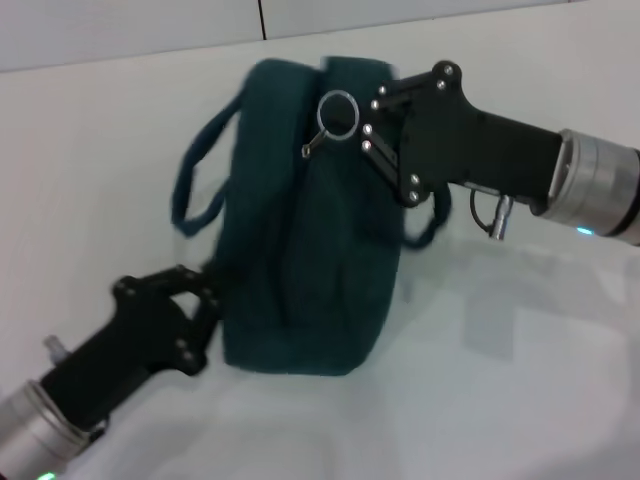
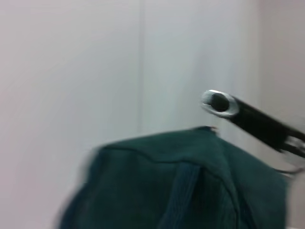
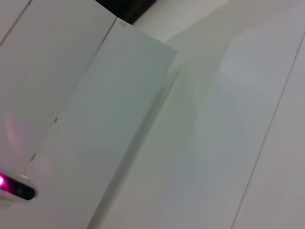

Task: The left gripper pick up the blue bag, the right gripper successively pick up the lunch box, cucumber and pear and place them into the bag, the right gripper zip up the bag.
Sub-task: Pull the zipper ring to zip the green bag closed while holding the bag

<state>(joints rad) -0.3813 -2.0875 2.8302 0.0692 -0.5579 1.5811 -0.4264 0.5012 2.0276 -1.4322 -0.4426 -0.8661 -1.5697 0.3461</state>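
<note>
The blue bag (image 1: 300, 250) stands in the middle of the white table, its central zip drawn along the top. The ring pull (image 1: 338, 113) sticks up at the bag's far end. My right gripper (image 1: 368, 118) reaches in from the right and is shut on the ring's edge. In the left wrist view, that ring (image 2: 219, 102) shows above the bag (image 2: 190, 181). My left gripper (image 1: 210, 295) comes from the lower left and is shut on the bag's near left corner. The lunch box, cucumber and pear are out of view.
One loop handle (image 1: 200, 175) hangs off the bag's left side, and the other (image 1: 430, 220) droops under my right arm. White table (image 1: 520, 380) lies all around. A white wall (image 1: 130, 30) stands at the back. The right wrist view shows mostly white panels (image 3: 143, 119).
</note>
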